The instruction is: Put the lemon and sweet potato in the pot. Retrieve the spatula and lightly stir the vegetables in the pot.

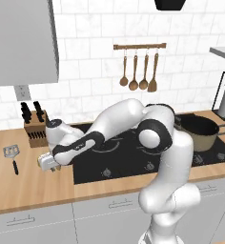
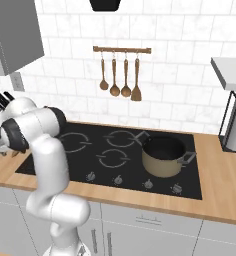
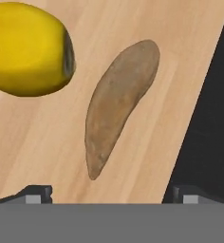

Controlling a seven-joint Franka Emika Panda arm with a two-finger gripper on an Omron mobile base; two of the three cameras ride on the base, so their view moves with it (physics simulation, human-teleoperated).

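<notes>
Gripper [image 3: 109,192] spread wide above unlabelled sweet potato [image 3: 117,103].

The wooden counter [image 1: 33,183] is carrying everything here. Just ahead of the finger tips, the sweet potato [image 3: 118,104] is lying flat on the bare wood, its narrow end pointing back toward them. The lemon [image 3: 31,47] is resting beside it, apart from it. The black cooktop [image 2: 115,155] is sitting alongside, with the pot [image 2: 163,156] standing on it. Farther off, the spatula [image 1: 12,156] is lying flat, and what is probably a knife block [image 1: 35,127] is standing near the wall.
</notes>
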